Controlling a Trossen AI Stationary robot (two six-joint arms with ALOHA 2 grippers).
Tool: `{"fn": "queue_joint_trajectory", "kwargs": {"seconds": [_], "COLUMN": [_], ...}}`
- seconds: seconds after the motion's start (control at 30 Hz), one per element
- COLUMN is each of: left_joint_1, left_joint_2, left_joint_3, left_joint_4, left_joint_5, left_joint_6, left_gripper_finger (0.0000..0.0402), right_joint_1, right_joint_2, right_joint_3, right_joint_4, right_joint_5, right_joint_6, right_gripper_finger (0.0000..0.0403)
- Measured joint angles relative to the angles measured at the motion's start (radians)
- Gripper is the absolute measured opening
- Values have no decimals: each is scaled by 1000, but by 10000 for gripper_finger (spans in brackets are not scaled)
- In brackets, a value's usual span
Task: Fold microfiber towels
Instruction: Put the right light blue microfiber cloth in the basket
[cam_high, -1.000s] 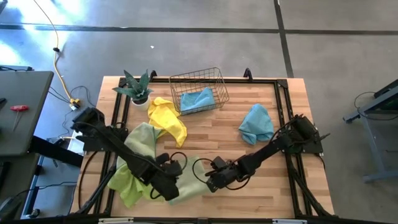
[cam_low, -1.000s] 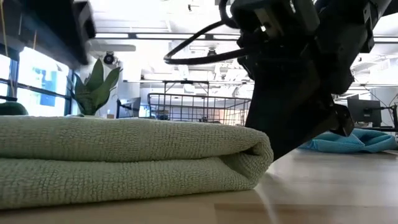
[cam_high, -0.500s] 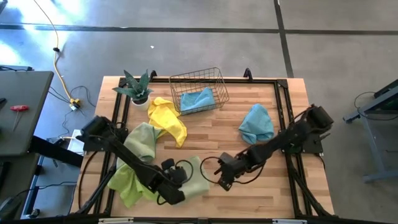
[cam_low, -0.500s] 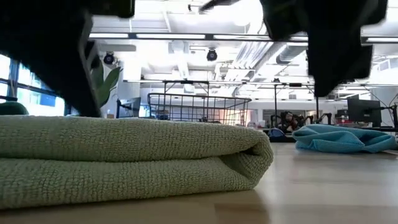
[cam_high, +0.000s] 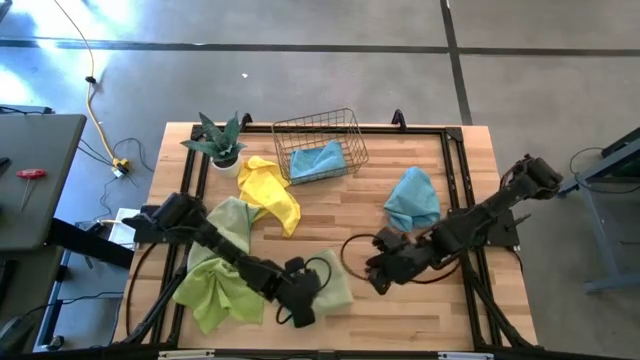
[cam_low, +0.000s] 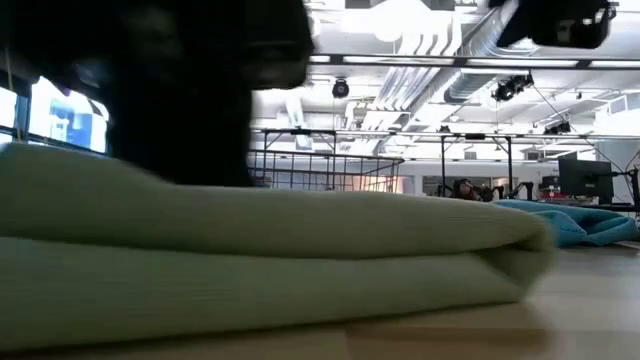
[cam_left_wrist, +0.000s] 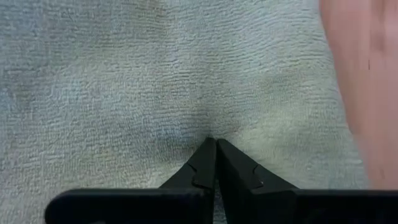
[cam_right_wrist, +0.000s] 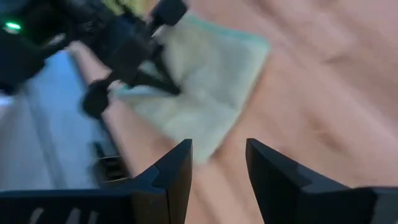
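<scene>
A folded pale sage towel (cam_high: 338, 280) lies flat near the table's front edge; it fills the front of the low view (cam_low: 300, 260). My left gripper (cam_high: 308, 300) is shut with its tips on the towel's top (cam_left_wrist: 124, 74). My right gripper (cam_high: 376, 274) is open and empty, just right of the towel and clear of it; its wrist view looks back at the towel (cam_right_wrist: 205, 74). A yellow towel (cam_high: 270, 190), a light blue towel (cam_high: 412, 198) and a lime green towel (cam_high: 208, 292) lie loose on the table. My left gripper presses its shut fingertips (cam_left_wrist: 216, 144) down on the top layer of the folded sage towel (cam_left_wrist: 211, 124), in from its edges. The fingers come slanting down from the table's left. The towel lies flat on the table under them, a little dented around the tips.
A wire basket (cam_high: 318, 145) at the back holds another light blue towel (cam_high: 318, 160). A potted plant (cam_high: 218, 140) stands at the back left. Another green cloth (cam_high: 230, 225) lies under my left arm. Bare wood shows in the table's middle.
My left gripper has gone toward the table's right edge with its shut tips on the folded sage towel, and the towel has slid that way along the table. My right gripper has drawn back from the towel toward the right edge and a little toward the far side.
</scene>
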Motion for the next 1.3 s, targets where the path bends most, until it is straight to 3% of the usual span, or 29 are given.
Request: {"fn": "queue_joint_trajectory", "kwargs": {"seconds": [0.13,0.3,0.43,0.67,0.8,0.93,1.13,1.3], "left_joint_1": [80,186,245,230,187,156,145,155], "left_joint_2": [10,11,3,-112,-152,-148,-124,-102], "left_joint_3": [-3,-3,-4,-2,-2,-3,-5,-5], "left_joint_4": [85,137,154,108,-37,-124,-168,-124], "left_joint_5": [10,18,92,189,142,94,43,28], "left_joint_6": [94,152,163,260,300,302,315,342], "left_gripper_finger": [3,3,3,3,3,3,3,3], "right_joint_1": [29,35,35,4,-49,-135,-300,-388], "right_joint_2": [-38,-63,-55,-30,-22,-34,-51,-56], "right_joint_3": [0,-1,-1,-6,-60,-196,-447,-591], "right_joint_4": [-116,-194,-155,-209,-190,-2,484,743], "right_joint_5": [70,4,-15,31,-71,-187,-369,-383], "right_joint_6": [58,101,105,240,257,200,165,209], "right_gripper_finger": [142,142,142,142,145,159,192,215]}}
